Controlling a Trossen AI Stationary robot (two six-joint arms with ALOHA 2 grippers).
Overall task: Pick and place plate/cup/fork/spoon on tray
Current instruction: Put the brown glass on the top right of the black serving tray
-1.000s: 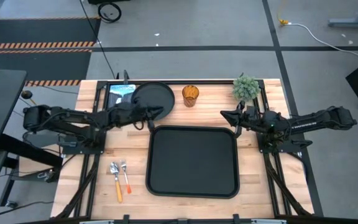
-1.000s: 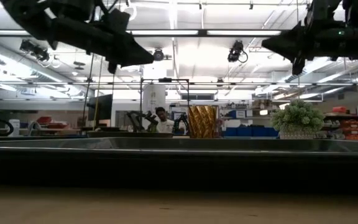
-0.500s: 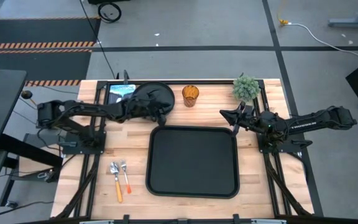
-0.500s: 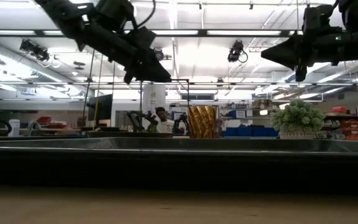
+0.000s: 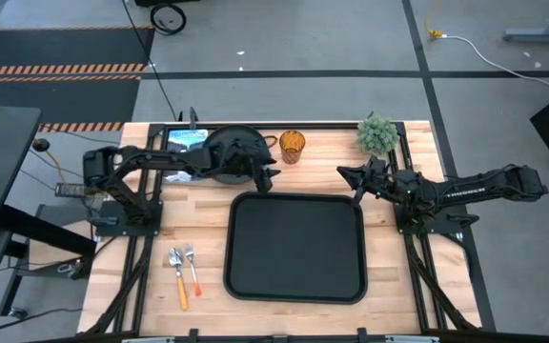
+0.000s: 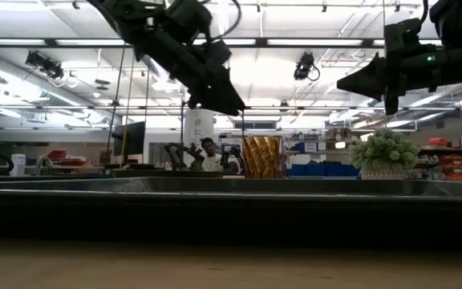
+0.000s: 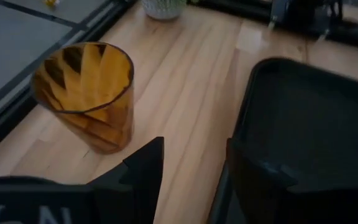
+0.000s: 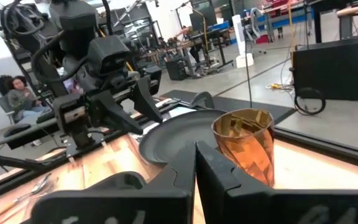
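Note:
The round black plate [image 5: 232, 138] lies on the table's far left part, partly under my left arm. The amber cup [image 5: 292, 146] stands upright to its right. The black tray [image 5: 296, 246] lies in the middle. Near the front left lie the spoon [image 5: 178, 278] and the fork [image 5: 193, 272], side by side. My left gripper [image 5: 273, 173] hangs open above the table between the plate, the cup [image 7: 86, 93] and the tray's far left corner [image 7: 260, 81], holding nothing. My right gripper [image 5: 343, 172] is shut and raised over the tray's far right corner.
A small potted plant [image 5: 376, 133] stands at the far right, just beyond my right arm. A tablet-like screen [image 5: 184, 138] lies beside the plate at the far left. Bare wood lies between the cup and the plant. People sit in the room behind [image 8: 17, 93].
My left gripper has swung toward the table's right edge, across the plate toward the cup and the tray's far left corner, and has come down a little. The plate, cup and cutlery have stayed put.

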